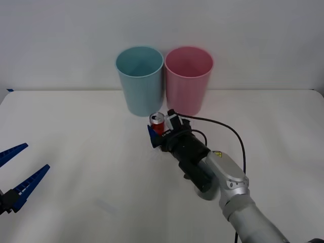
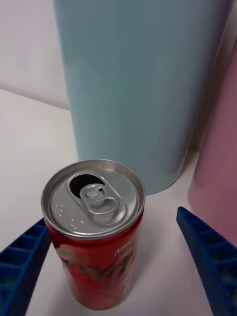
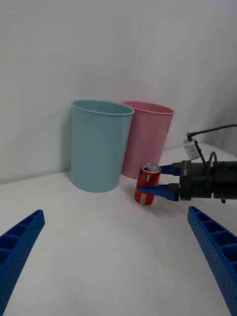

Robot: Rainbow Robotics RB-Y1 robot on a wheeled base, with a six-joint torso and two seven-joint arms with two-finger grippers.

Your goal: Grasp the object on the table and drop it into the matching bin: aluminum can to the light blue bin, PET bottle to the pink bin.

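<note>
The aluminum can [image 1: 157, 123], small and red with a silver top and pull-tab, stands upright on the white table [image 1: 76, 126] just in front of the light blue bin [image 1: 140, 81] and the pink bin [image 1: 188, 81]. My right gripper [image 1: 157, 129] is open, one blue finger on each side of the can. In the right wrist view one finger [image 2: 19, 259] sits against the can [image 2: 96, 237] and the other finger [image 2: 207, 252] stands off with a gap. At the table's near left, my left gripper [image 1: 36, 157] is open and holds nothing.
The two bins stand side by side, touching, near the table's far edge against a white wall. A black cable [image 1: 228, 131] loops from the right wrist over the table. In the left wrist view the can [image 3: 147, 183] sits between the right gripper's fingers [image 3: 158, 190].
</note>
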